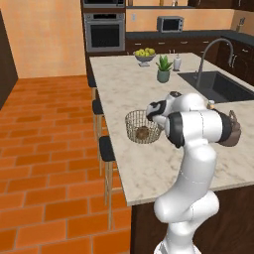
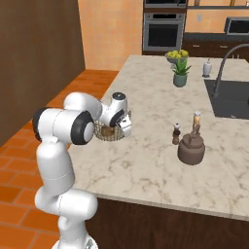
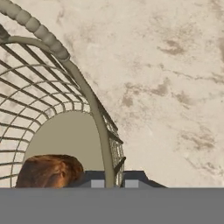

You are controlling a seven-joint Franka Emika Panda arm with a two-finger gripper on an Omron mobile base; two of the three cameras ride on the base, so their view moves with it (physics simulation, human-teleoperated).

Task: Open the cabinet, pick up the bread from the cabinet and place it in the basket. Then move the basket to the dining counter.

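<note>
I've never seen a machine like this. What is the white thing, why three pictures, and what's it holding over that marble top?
The white thing is a robot arm with a two-finger gripper. Two pictures come from cameras behind the arm, left and right; the third looks along the hand itself. On the pale dining counter stands a wire basket with the bread inside. The gripper is shut on the basket's rim wall. Also on the counter: a kettle, a potted plant, a fruit bowl and a sink.
</note>
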